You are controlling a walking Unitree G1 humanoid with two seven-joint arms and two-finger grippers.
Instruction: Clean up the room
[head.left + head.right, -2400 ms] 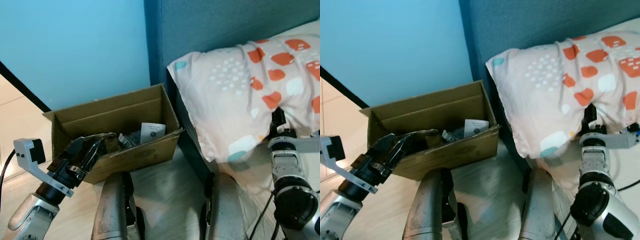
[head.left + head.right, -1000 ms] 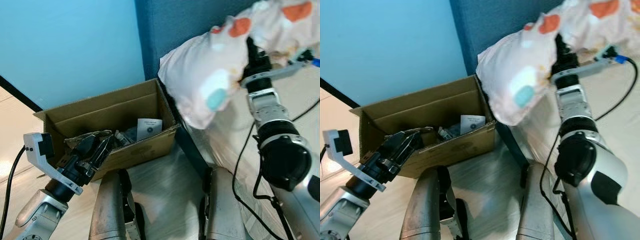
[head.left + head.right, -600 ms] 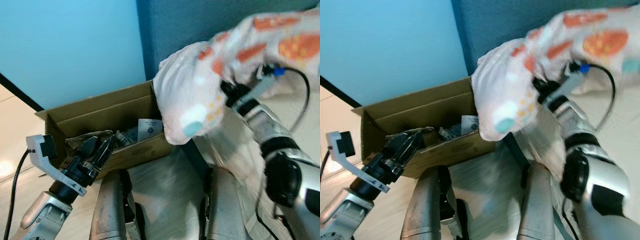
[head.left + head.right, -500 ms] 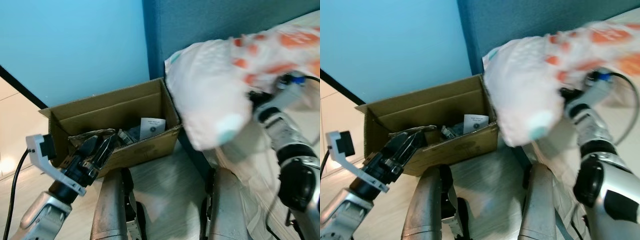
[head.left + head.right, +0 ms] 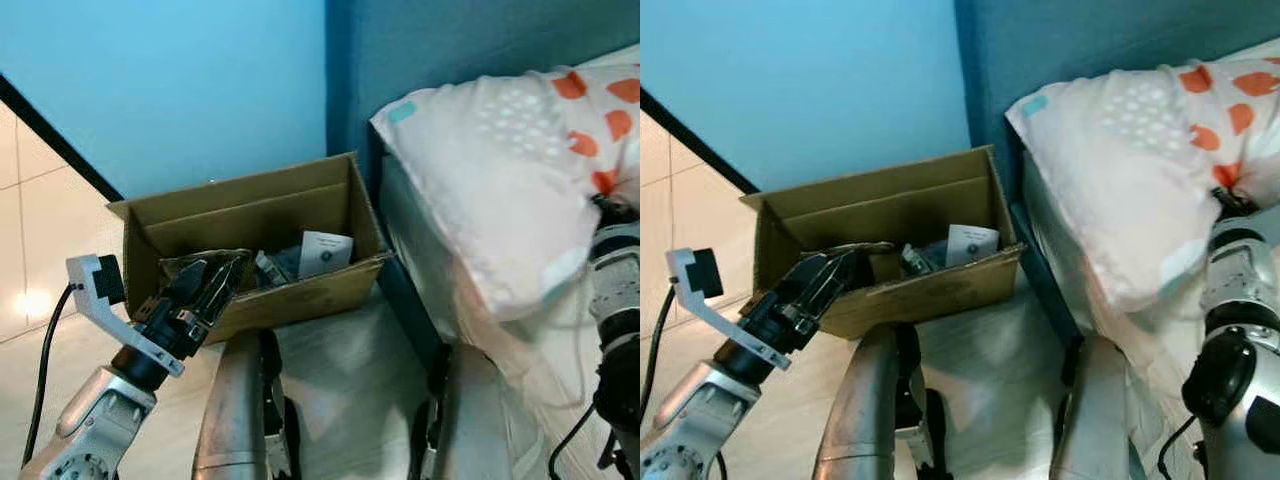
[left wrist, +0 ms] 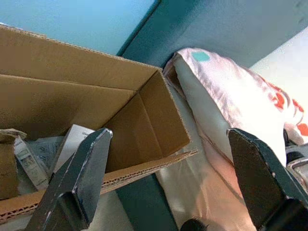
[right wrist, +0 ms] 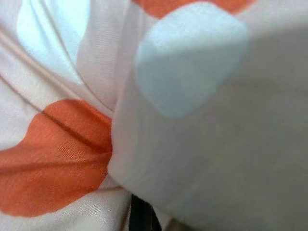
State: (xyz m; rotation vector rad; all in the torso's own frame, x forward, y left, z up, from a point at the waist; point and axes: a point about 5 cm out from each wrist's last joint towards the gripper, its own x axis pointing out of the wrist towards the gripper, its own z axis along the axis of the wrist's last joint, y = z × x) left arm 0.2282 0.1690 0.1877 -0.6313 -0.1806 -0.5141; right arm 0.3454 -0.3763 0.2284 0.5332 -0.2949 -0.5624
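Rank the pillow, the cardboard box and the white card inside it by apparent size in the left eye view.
1. Pillow, though partly cut off by the frame.
2. Box, somewhat smaller.
3. Card, by far the smallest.

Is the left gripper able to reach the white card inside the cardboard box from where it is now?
Probably yes. The left gripper, fingers open, hovers at the open top of the cardboard box, and the white card stands uncovered toward the far end, though crumpled brown paper lies near the fingers.
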